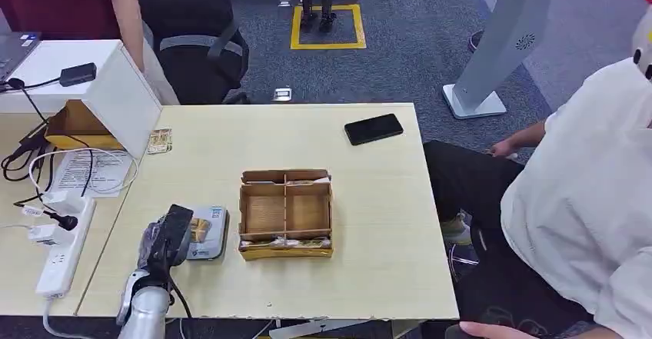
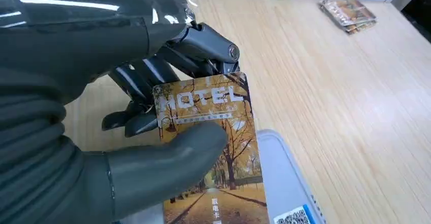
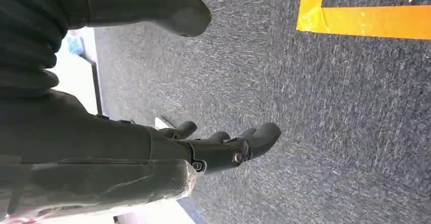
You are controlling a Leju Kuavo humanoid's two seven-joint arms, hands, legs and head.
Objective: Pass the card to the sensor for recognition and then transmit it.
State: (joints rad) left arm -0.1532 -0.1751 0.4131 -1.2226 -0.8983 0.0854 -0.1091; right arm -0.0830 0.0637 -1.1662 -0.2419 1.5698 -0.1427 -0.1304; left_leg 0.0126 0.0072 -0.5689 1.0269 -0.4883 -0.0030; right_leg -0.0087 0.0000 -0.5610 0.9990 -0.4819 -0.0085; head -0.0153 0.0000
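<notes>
**Left robot hand holds the hotel card over the reader**

Lower left of head pic: left robot hand (image 1: 165, 240) pinches the card (image 2: 211, 148) w/ thumb on top, dark fingers (image 2: 147, 79) behind. Card sits just above the grey sensor pad (image 1: 211, 235) on the table (image 1: 384, 201). Brown box (image 1: 285, 224) is in the middle, black phone (image 1: 374, 129) upper right. Right robot hand (image 3: 223, 142) hangs over the carpet, fingers apart, holding nothing.

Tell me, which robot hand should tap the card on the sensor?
Probably the left robot hand: it already pinches the card right over the sensor. The right robot hand hangs above the floor, holding nothing.
</notes>
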